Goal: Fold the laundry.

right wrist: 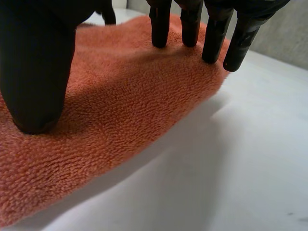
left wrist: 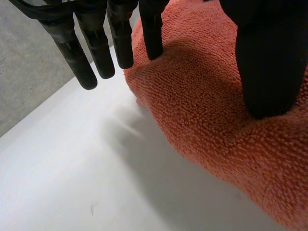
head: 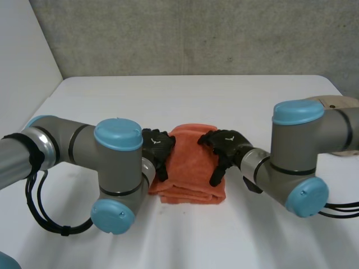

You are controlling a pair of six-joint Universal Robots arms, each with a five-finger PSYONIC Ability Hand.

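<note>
Left arm (head: 73, 145): comes in low across the white surface (head: 185, 95) and bends in toward the middle.

Left hand (head: 157, 148): rests at the left edge of the orange towel (head: 190, 168). In the left wrist view its fingers (left wrist: 98, 48) are straight and spread, pointing down. One fingertip touches the towel right at its edge. The others hang just beside the cloth over bare surface. The thumb (left wrist: 267, 62) presses down on the top of the towel, well apart from the fingers. No cloth is gathered or pinched between them, so the hand is spread flat and has hold of nothing.

Towel: lies near the middle of the surface, between the two hands. It is folded into a roughly rectangular pad, and stacked layers show along the edge nearest the robot. It lies flat, with no part lifted.

Right hand (head: 227, 147): sits on the right part of the towel, its fingers reaching toward the far right corner. In the right wrist view the fingers (right wrist: 160, 26) are straight. Two tips touch the towel's top, and the other tips stand at its outer edge where cloth meets surface. The thumb (right wrist: 36, 72) bears on the pile apart from them. This hand is also extended and pressing, with nothing grasped.

Right arm (head: 303, 145): stands at the right of the surface, its wrist angled in toward the towel.
</note>
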